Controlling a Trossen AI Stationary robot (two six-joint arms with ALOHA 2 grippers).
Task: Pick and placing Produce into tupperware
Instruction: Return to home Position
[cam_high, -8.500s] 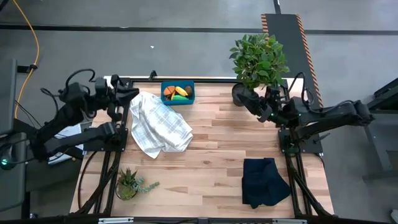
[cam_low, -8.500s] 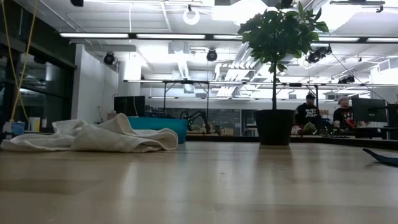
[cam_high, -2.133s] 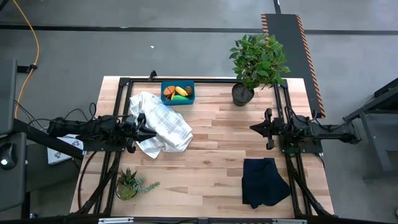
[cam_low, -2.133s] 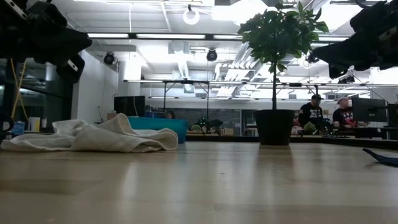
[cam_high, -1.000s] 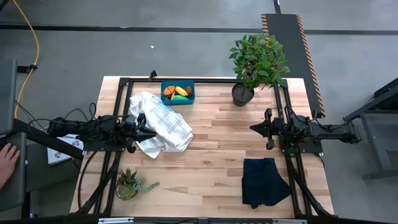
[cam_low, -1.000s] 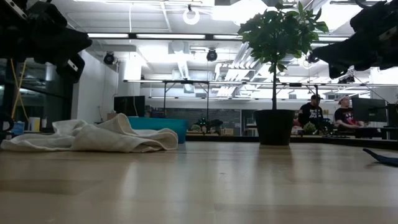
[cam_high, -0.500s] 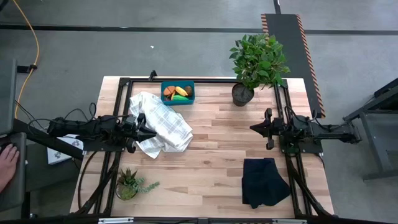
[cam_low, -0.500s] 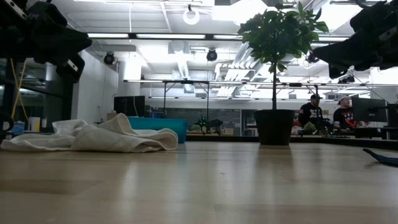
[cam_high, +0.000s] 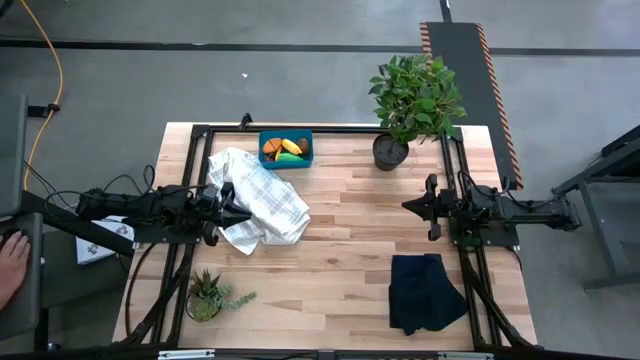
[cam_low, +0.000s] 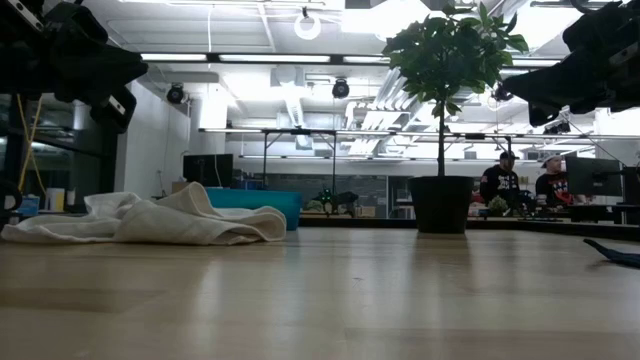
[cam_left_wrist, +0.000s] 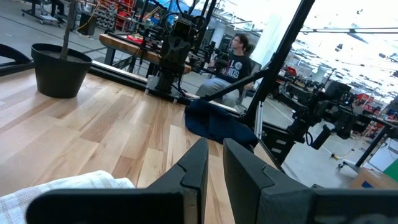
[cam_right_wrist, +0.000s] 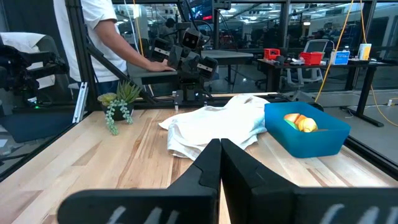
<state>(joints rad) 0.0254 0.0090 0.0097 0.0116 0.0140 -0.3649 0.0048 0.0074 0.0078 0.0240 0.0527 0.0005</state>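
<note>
The teal tupperware (cam_high: 285, 149) stands at the table's far edge, left of the middle. The produce (cam_high: 283, 148) lies inside it: an orange piece, a yellow one and a green one; the right wrist view shows the tupperware (cam_right_wrist: 306, 134) with yellow produce (cam_right_wrist: 298, 122). My left gripper (cam_high: 243, 210) hangs level above the near edge of the white checked cloth (cam_high: 258, 200). Its fingers are shut but for a slit (cam_left_wrist: 214, 157), with nothing between them. My right gripper (cam_high: 408, 205) is shut (cam_right_wrist: 219, 148), level above bare wood at the table's right.
A leafy bush in a dark pot (cam_high: 390, 152) stands at the far right. A black folded cloth (cam_high: 425, 292) lies near right, and a small spiky plant (cam_high: 207, 295) stands near left. A person's hand (cam_high: 10, 262) shows beyond the table's left side. Bare wood lies mid-table.
</note>
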